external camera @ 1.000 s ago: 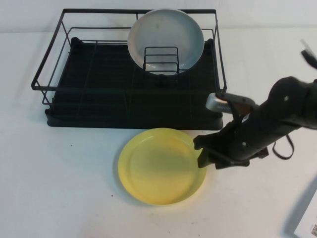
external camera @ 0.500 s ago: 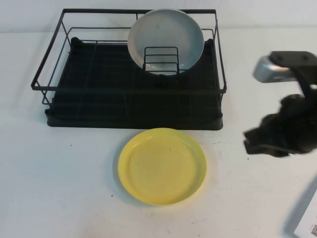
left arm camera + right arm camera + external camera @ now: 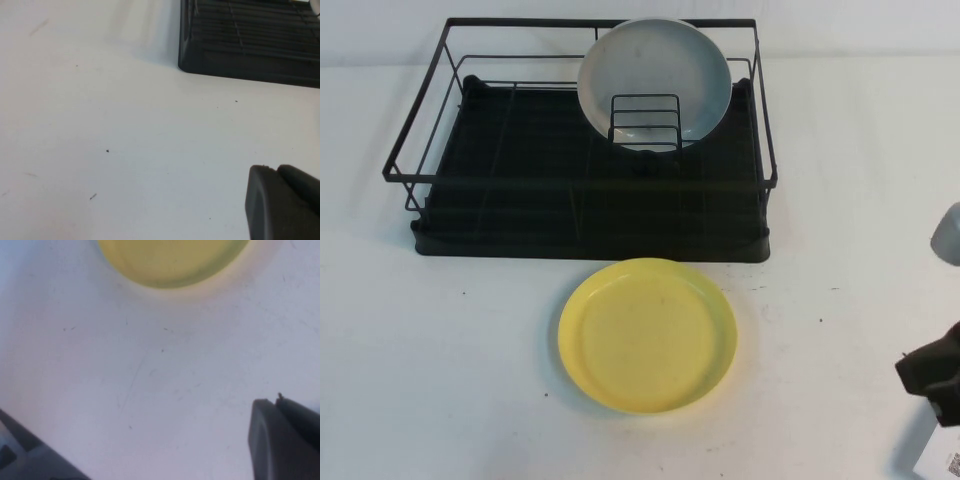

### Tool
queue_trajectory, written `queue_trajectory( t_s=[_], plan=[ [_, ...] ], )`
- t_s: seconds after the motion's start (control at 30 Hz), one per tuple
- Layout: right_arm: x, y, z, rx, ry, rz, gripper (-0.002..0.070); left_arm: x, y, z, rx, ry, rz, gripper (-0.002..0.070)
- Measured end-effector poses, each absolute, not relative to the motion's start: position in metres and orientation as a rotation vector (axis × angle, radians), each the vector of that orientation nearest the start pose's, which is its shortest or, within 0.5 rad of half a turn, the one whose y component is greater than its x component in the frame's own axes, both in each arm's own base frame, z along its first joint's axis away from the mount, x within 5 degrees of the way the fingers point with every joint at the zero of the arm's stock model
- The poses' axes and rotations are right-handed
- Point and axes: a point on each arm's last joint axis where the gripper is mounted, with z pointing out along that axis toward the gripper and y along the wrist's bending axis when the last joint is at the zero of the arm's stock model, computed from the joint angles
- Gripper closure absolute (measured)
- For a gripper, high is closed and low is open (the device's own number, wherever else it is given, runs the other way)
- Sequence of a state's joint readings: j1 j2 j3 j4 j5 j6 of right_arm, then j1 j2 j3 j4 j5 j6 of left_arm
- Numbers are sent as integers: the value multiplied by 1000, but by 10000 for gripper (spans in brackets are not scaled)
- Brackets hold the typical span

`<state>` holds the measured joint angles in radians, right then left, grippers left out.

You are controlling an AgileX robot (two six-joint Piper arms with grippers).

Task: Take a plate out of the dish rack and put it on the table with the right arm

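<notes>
The pale-yellow plate [image 3: 647, 335] lies flat on the white table [image 3: 470, 380], just in front of the black dish rack [image 3: 580, 190]. Its edge also shows in the right wrist view [image 3: 170, 260]. My right gripper [image 3: 925, 372] is at the table's far right edge, well clear of the plate. In the right wrist view the gripper [image 3: 276, 402] has its fingers together and holds nothing. My left gripper [image 3: 277, 170] is out of the high view. It hovers shut and empty over bare table near a corner of the rack [image 3: 250, 45].
A light grey plate [image 3: 655, 78] stands upright in the small wire holder [image 3: 645, 120] at the back right of the rack. A white sheet with print [image 3: 945, 455] lies at the front right corner.
My right arm has pulled back from the yellow plate's right rim to the far right edge of the view. The plate stays flat on the table.
</notes>
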<state>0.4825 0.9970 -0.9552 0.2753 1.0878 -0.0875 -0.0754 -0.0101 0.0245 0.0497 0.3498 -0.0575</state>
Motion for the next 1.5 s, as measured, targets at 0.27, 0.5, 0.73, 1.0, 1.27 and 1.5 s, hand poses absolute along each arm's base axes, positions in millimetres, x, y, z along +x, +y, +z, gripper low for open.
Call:
queue_trajectory(
  t_s=[0.27, 0.5, 0.73, 1.0, 1.27, 1.5],
  plan=[
    [154, 85, 283, -612, 2354, 339, 694, 53, -2, 174, 48, 1847, -44, 679],
    [118, 31, 239, -274, 2049, 172, 694, 53, -2, 174, 48, 1847, -44, 679],
    [79, 8, 202, -109, 1789, 54, 694, 53, -2, 174, 48, 1847, -44, 679],
    [60, 6, 195, -102, 1618, 48, 694, 53, -2, 174, 48, 1847, -44, 679],
    [56, 8, 186, -126, 1698, 61, 694, 53, -2, 174, 48, 1847, -44, 679],
    [53, 9, 172, -156, 1849, 78, 694, 53, -2, 174, 48, 1847, -44, 679]
  ],
)
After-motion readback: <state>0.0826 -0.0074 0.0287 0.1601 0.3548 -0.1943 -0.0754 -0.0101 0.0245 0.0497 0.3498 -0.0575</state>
